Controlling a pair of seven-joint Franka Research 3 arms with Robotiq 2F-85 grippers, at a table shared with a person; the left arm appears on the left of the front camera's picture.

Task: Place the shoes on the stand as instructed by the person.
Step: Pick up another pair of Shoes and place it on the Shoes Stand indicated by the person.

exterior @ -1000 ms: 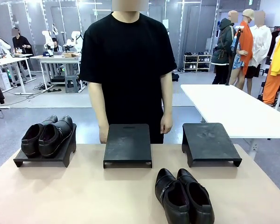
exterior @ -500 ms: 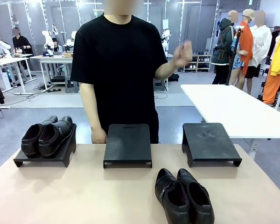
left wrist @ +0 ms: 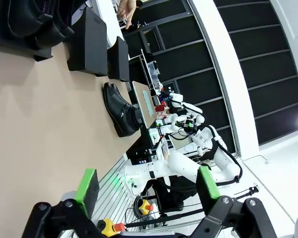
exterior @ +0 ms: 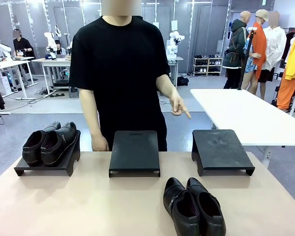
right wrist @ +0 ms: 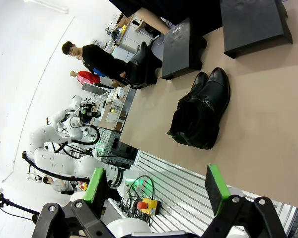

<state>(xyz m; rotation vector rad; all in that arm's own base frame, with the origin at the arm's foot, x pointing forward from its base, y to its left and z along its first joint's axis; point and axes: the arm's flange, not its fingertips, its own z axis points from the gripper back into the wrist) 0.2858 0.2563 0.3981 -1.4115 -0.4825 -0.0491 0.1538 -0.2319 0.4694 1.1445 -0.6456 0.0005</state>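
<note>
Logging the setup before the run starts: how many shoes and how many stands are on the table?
Black shoes: 4 (left pair, near pair)
Black stands: 3 (left stand, middle stand, right stand)
Total: 7

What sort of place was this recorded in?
Likely a robot test lab: a red stop button by the table, white worktables across an open grey floor, and cables lying on it.

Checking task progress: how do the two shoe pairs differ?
Support: left shoe pair on the left stand; near shoe pair on the table. Position: left shoe pair far left; near shoe pair closer to the robot, right of centre. Both glossy black, side by side.
</note>
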